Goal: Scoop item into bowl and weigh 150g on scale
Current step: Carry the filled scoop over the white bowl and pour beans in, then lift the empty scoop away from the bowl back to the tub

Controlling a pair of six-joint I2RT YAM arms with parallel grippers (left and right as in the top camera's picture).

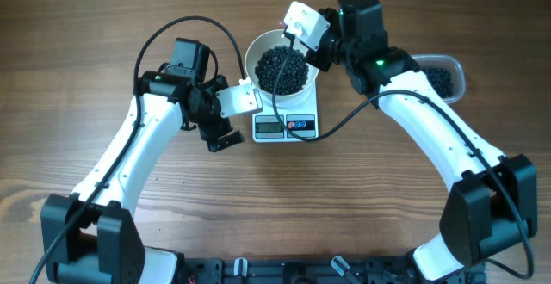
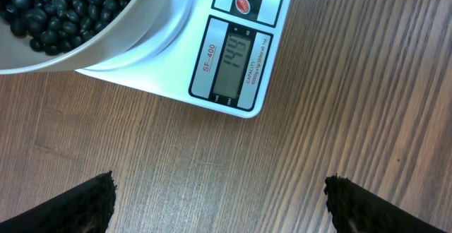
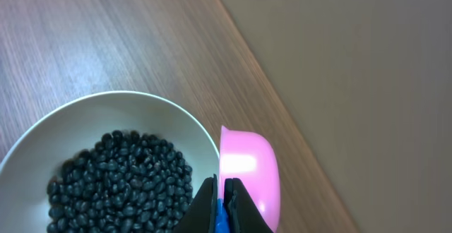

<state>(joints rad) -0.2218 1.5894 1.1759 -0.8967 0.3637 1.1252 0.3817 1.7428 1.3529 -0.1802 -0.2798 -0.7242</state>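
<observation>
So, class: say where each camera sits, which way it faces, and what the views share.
Overhead: above the table, facing down on both arms, the scale and bowl.
Left wrist: facing down past the open left gripper at the scale's display.
Right wrist: facing down past the right gripper, shut on a pink scoop, at the bowl's rim.
All three show the bowl of beans.

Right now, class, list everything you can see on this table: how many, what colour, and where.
bowl: one, white, on the scale.
beans: many, black, heaped in the bowl; more in the tub.
scale: one, white, mid-table.
scoop: one, pink, beside the bowl's rim.
tub: one, clear, far right.
table: one, brown wood.
left pincer: one, black, open, above the table near the scale.
right pincer: one, black, shut on the scoop.
</observation>
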